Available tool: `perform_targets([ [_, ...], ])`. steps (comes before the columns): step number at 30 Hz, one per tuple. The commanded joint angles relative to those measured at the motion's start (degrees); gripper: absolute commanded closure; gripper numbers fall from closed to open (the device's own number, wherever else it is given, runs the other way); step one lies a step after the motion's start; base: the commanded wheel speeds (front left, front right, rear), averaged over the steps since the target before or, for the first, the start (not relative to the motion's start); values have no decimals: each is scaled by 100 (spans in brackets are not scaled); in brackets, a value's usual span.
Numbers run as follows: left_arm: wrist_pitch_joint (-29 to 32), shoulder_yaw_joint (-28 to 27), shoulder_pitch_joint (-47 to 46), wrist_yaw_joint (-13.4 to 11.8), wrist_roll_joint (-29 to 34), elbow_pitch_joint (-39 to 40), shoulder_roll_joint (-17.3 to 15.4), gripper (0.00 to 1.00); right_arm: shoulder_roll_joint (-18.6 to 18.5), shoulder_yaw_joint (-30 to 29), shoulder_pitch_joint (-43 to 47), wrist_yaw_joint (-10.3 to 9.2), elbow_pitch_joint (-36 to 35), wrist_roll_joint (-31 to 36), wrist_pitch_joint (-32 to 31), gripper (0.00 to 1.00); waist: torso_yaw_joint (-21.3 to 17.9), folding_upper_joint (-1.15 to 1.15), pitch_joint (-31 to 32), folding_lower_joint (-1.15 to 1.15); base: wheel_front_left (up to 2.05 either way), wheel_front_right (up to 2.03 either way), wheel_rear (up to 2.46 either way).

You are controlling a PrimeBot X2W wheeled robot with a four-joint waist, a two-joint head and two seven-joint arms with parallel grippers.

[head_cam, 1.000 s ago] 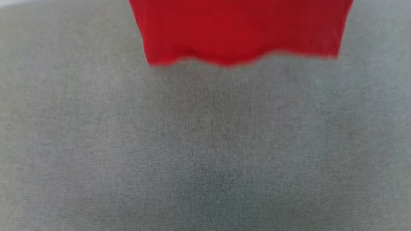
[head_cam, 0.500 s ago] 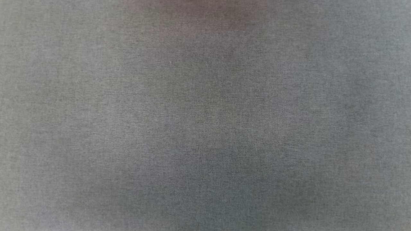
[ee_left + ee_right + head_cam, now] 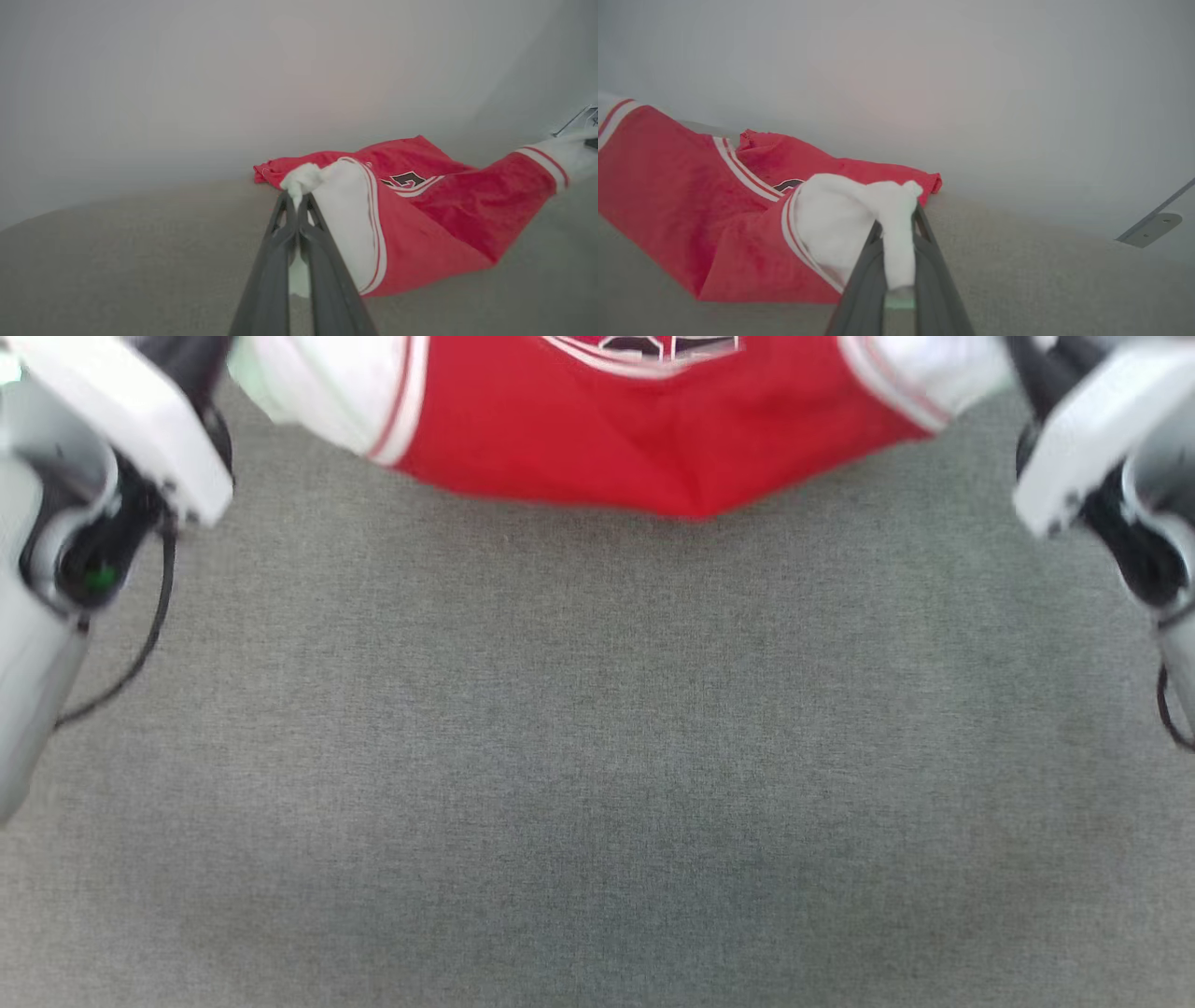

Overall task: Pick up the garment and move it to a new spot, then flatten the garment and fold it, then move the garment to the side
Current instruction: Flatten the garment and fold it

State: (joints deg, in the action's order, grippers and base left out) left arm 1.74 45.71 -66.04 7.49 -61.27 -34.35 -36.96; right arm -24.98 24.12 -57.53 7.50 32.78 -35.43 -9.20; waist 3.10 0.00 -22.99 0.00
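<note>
The garment (image 3: 653,439), a red jersey with white sleeve panels and striped trim, hangs stretched between my two arms along the top of the head view. A dark number print shows at its top edge. My left gripper (image 3: 296,200) is shut on the bunched white sleeve panel. The garment (image 3: 420,219) runs from it to the right, and its far end rests on the grey surface. My right gripper (image 3: 896,224) is shut on the other white sleeve panel, with the garment (image 3: 691,196) spreading left. My pale left forearm (image 3: 93,448) and right forearm (image 3: 1102,439) flank the garment.
A grey fabric-covered surface (image 3: 597,756) stretches below the garment toward me. A pale wall stands behind it in both wrist views. A metal bracket (image 3: 1150,228) sits on the wall at the right of the right wrist view.
The head camera has moved. A second ago a red hem hung at the top, then only grey surface showed. Now both forearms and the stretched garment line the top.
</note>
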Motion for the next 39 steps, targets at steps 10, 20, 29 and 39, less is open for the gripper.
perform_targets([
  [10, 788, 24, 1973, -542, -1093, 2098, -1323, 100, -1281, 459, 1893, -3, -2324, -1098, -795, 100, -37, 0, 260, 0, 0, 0, 0],
  [20, 736, 235, 3950, -2019, -1630, 4058, -2584, 100, -2226, 244, 3540, -3, -3531, -1552, -1138, 100, -65, 0, 418, 0, 0, 0, 0],
  [29, 826, 679, 5027, -2577, -1963, 4299, -2773, 100, -2496, 14, 4739, -3, -3782, -1889, -1725, 100, -73, 0, 542, 0, 0, 0, 0],
  [39, 755, 894, 5192, -2393, -2042, 3998, -2230, 100, -2041, -296, 5436, -3, -3674, -1695, -2179, 97, 4, 0, 535, 0, 0, 0, 0],
])
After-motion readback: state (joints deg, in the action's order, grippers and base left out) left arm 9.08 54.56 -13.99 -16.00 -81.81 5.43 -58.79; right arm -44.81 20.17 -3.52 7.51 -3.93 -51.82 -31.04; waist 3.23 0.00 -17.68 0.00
